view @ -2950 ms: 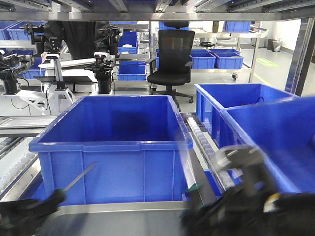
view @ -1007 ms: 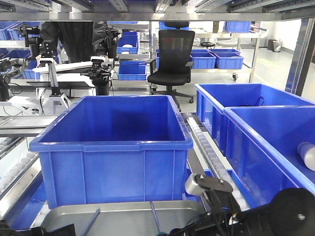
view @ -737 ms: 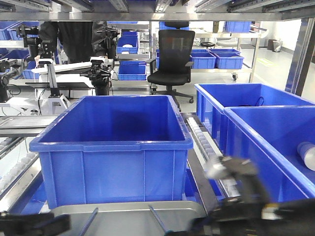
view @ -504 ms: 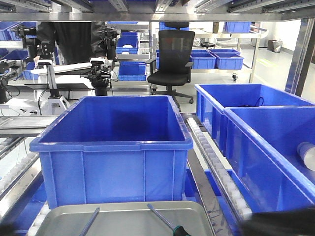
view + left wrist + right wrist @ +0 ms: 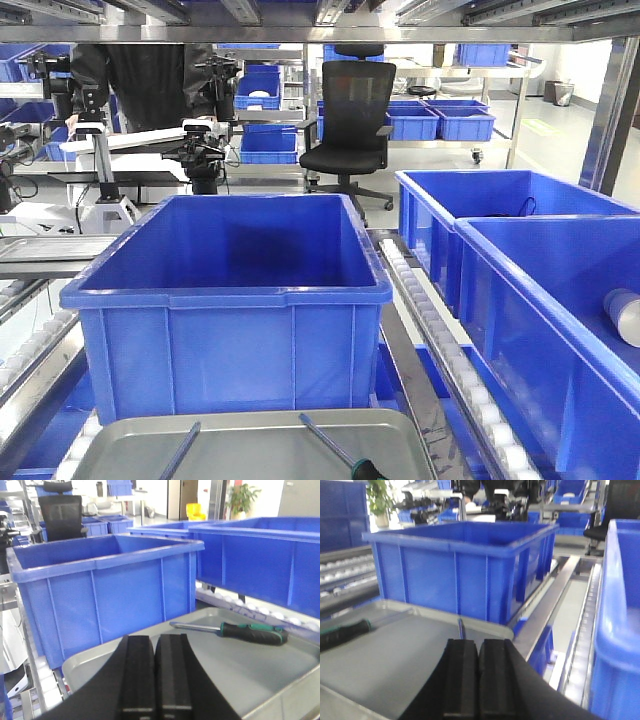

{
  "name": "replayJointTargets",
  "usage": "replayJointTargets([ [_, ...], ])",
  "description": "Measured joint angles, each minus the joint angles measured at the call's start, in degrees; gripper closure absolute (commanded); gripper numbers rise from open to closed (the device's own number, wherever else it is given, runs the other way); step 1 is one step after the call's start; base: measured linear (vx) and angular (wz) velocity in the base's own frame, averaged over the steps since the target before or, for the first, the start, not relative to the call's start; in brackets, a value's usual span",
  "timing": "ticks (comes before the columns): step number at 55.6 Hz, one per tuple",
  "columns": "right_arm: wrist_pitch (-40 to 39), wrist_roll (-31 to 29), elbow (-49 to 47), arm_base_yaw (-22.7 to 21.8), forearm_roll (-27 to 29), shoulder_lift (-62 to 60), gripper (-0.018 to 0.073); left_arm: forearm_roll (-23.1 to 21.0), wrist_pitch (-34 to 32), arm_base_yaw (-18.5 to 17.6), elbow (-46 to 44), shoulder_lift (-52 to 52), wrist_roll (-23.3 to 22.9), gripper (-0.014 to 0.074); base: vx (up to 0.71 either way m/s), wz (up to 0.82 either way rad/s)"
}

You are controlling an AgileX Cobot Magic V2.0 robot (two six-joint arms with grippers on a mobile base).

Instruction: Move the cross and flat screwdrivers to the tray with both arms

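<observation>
Where the front view begins at its lower edge, the tray (image 5: 250, 440) lies flat and grey, and both screwdrivers rest inside it: one thin shaft (image 5: 181, 451) slants across the left half, and the other screwdriver (image 5: 335, 447) slants across the right half with its black-and-green handle toward the near edge. Neither arm shows in that view. From the left wrist camera, the left gripper (image 5: 155, 675) has its two black fingers pressed together with nothing between them, held above the near rim of the tray, well apart from the green-handled screwdriver lying farther in. From the right wrist camera, the right gripper (image 5: 478, 677) likewise has its fingers closed flat against each other and empty, over the tray's edge, with a thin shaft tip (image 5: 461, 628) just beyond it and a dark green handle (image 5: 342, 632) off to its left. Directly behind the tray stands a deep blue bin (image 5: 228, 300), its front wall blocking the view of whatever lies past the tray's far rim. A roller conveyor rail (image 5: 440, 350) runs along the bin's right side, and beyond it sit two more blue bins (image 5: 500, 215); a pale cylindrical object (image 5: 624, 315) pokes in at the right edge. Farther back stand a black office chair (image 5: 352, 125), another robot rig (image 5: 195, 150) with a person in dark clothes (image 5: 150, 80) behind it, and shelves of small blue crates (image 5: 440, 120).
</observation>
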Motion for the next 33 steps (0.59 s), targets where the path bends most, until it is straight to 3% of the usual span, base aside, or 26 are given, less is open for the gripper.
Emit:
replayJointTargets([
  [22, 0.59, 0.12, 0.07, 0.00, -0.04, 0.00, 0.0567, 0.10, -0.96, 0.00, 0.74, 0.00, 0.00, 0.0594, 0.00, 0.00],
  [27, 0.59, 0.12, 0.07, 0.00, -0.04, 0.00, 0.0567, 6.33, -3.57, 1.08, 3.44, -0.91, 0.59, 0.0594, 0.00, 0.01],
  [33, 0.59, 0.12, 0.07, 0.00, -0.04, 0.00, 0.0567, 14.88, -10.77, 5.80, 11.58, -5.02, -2.04, 0.0594, 0.00, 0.01],
])
